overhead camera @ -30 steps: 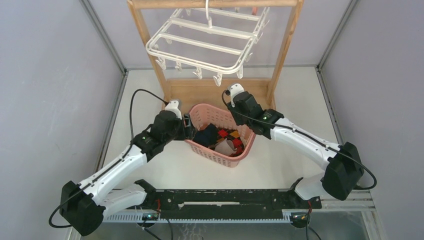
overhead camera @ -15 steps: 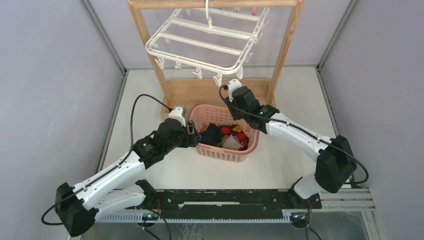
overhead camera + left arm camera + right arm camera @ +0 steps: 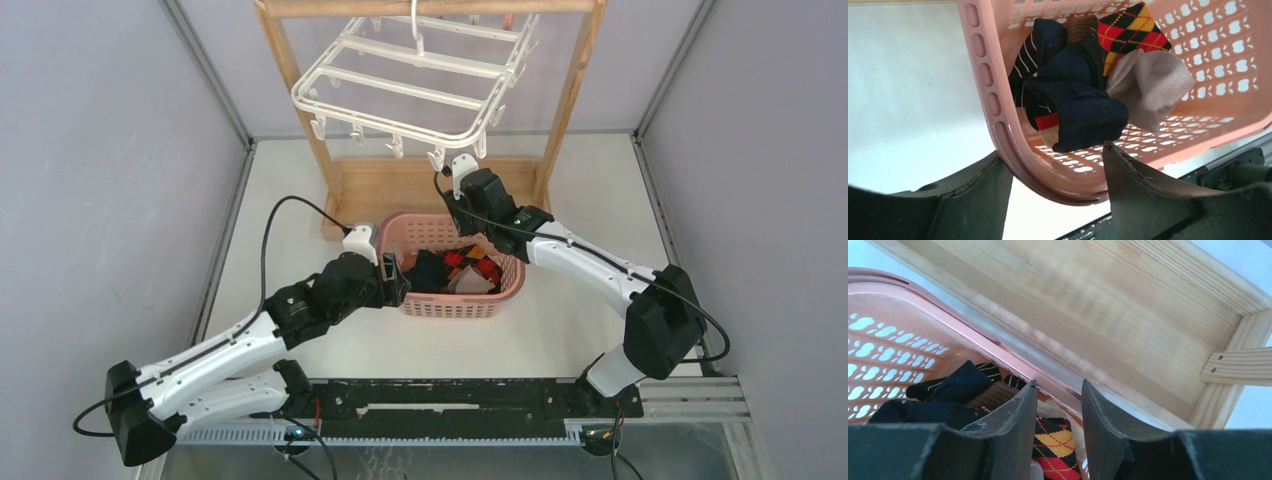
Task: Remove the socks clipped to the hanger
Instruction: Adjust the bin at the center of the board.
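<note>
From where I stand, the small fabric socks [image 3: 1083, 95] lie heaped in the perforated pink plastic basket [image 3: 455, 305]. The white plastic slatted drying hanger [image 3: 380, 122] hangs from the pale wooden rack [image 3: 390, 185], and its clips [image 3: 437, 158] look bare as far as I can see. The left gripper [image 3: 1053, 157] stands wide astride the basket's near-left corner. The right gripper [image 3: 1059, 385] sits narrow over the far rim. I cannot tell whether either one actually pinches the plastic.

My worry is the basket. If one arm pulls or lifts while the other hangs on, it could tip and spill the pile. The right wrist also sits just under those dangling clips and could snag one on rising.

Only the overhead view shows the hanger. The left wrist view picks out the red-yellow argyle sock [image 3: 1128, 30] and a grey sock [image 3: 1153, 85]. The right wrist view shows the rack's base plank [image 3: 1128, 315] just beyond the rim.
</note>
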Tool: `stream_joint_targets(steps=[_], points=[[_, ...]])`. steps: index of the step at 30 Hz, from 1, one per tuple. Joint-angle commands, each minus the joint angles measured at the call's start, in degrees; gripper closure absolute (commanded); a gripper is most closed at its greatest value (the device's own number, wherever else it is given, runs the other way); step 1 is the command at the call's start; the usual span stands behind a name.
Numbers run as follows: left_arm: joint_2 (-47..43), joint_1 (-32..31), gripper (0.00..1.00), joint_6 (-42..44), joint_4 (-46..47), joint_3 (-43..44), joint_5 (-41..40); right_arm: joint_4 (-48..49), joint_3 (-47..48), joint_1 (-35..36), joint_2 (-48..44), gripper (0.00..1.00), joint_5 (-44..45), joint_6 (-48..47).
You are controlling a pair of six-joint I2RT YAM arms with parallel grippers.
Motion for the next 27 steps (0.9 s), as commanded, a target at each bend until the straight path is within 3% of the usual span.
stream_joint_targets(steps=[1,8,11,12,13,19,27], points=[[-3.31,-1.52,0.29,-0.52,-4.06,1.51,-3.66,1.19,0.12,-0.37,-3.20,0.53,-0.19,1.37],[-5.06,-1.50,0.26,4.27,-7.69,6.79,-9.25,-0.69,-0.76,-0.46,-10.59,0.36,-2.43,4.14],[-6.62,-1.47,0.18,5.06,-9.04,8.53,-11.62,-2.41,-1.53,-0.37,-14.81,0.12,-1.89,4.75],[-7.37,-1.43,0.04,5.69,-9.30,9.25,-12.68,-2.37,-2.15,-0.37,-16.27,0.11,-1.48,4.74],[-8.00,-1.45,0.01,6.48,-9.47,10.21,-13.71,-2.27,-3.35,-0.41,-17.62,0.11,-1.18,4.40],[-9.56,-0.85,0.00,13.31,-11.96,19.77,-22.45,2.57,-8.81,-1.75,-25.07,0.01,3.27,3.51],[-13.02,4.09,0.00,21.80,-8.25,25.84,-23.08,2.53,-9.81,-7.64,-30.58,0.00,3.77,4.29]])
